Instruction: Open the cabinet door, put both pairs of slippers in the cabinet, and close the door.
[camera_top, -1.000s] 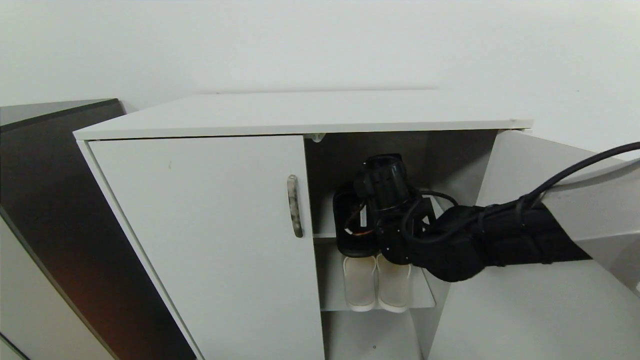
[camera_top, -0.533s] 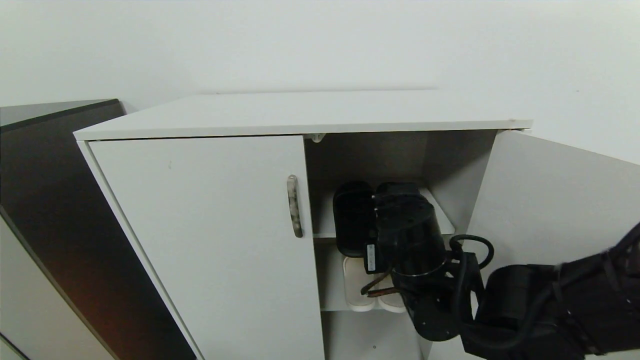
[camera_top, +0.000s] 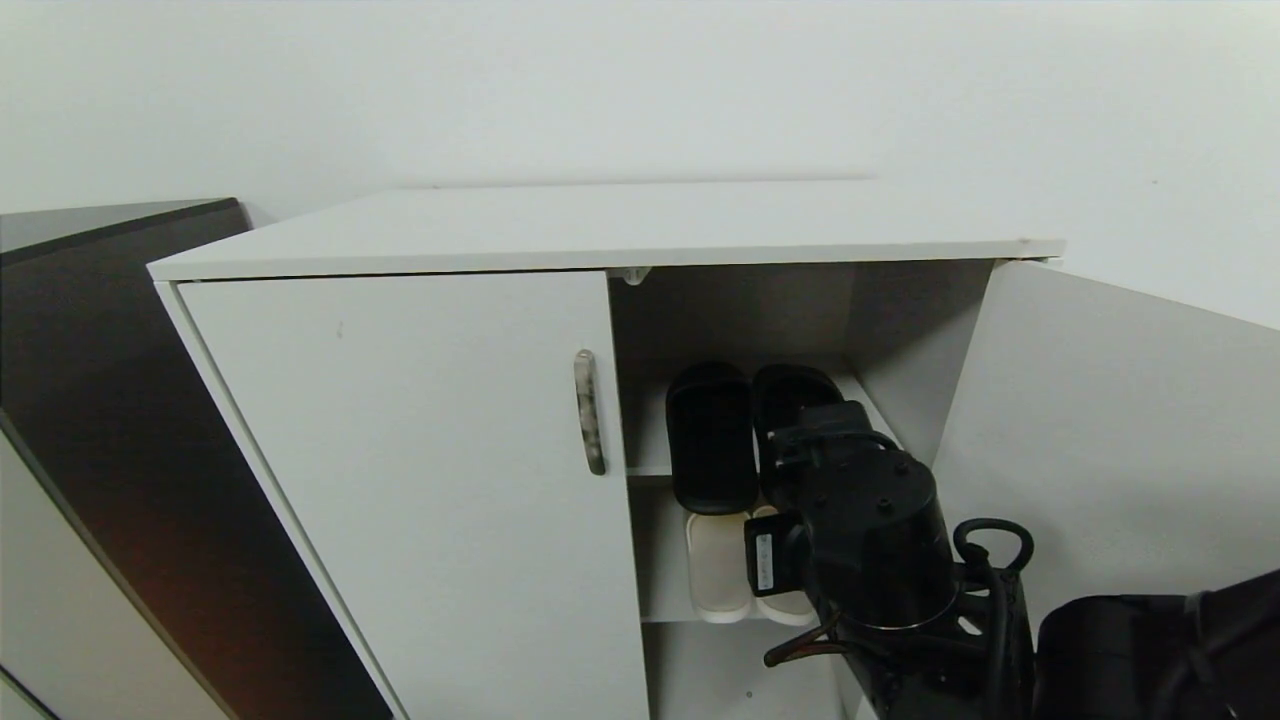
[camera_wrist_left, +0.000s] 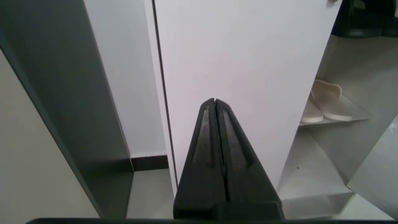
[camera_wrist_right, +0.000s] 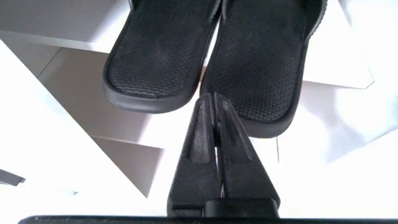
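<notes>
White cabinet (camera_top: 600, 225) holds black slippers (camera_top: 710, 440) and white slippers (camera_top: 718, 572), so the closed right gripper (camera_wrist_right: 215, 101) should gently shut the door (camera_top: 1100, 420).

Cabinet (camera_top: 600, 225) smooth matt white laminate; handle (camera_top: 589, 410) mottled dull metal; black slippers (camera_wrist_right: 158, 59) matt rubbery, fine-textured footbeds; white slippers (camera_top: 718, 560) smooth, matt.

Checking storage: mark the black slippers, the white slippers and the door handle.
black slippers (camera_top: 710, 440), head view, left slipper's footbed
white slippers (camera_top: 718, 565), head view, left slipper's footbed
door handle (camera_top: 589, 410), head view, its middle
</notes>
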